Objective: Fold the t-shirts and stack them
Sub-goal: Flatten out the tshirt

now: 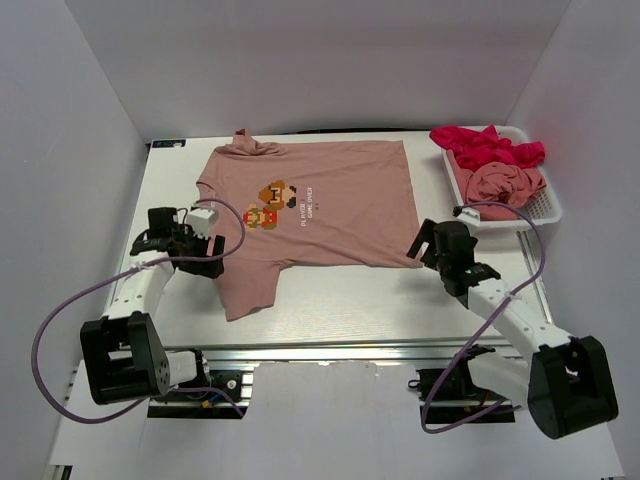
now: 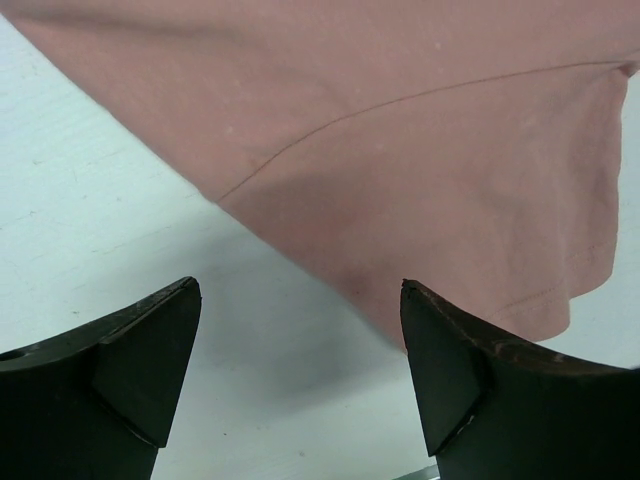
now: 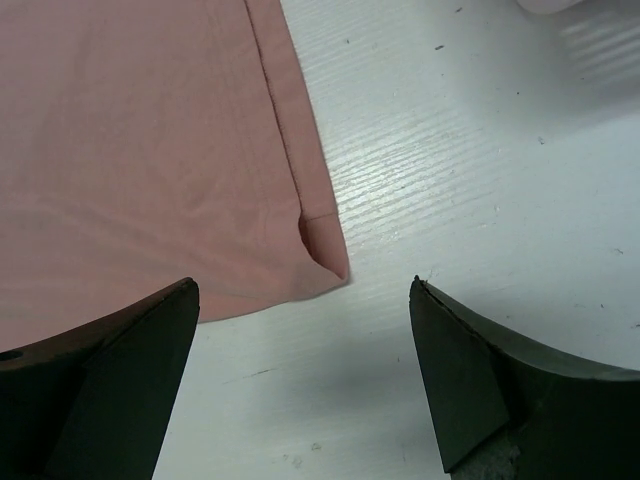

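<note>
T-shirt (image 1: 330, 200), the salmon one with the pixel print, lies flat mid-table. Its long axis runs 9 to 3 o'clock, collar toward 9 and hem toward 3. Both your grippers are spread wide and empty: the left gripper (image 2: 300, 340) by the near sleeve (image 2: 480, 200) at 8 o'clock, the right gripper (image 3: 300, 340) by the hem corner (image 3: 325, 255) at 4 o'clock. That corner is curled, so closing there may catch one layer only, or miss, and skew your fold.

Salmon-pink t-shirt (image 1: 345, 215) with seemingly brown-and-red pixel print (image 1: 275, 203); magenta-red shirt (image 1: 490, 150); white basket (image 1: 542, 208).
</note>
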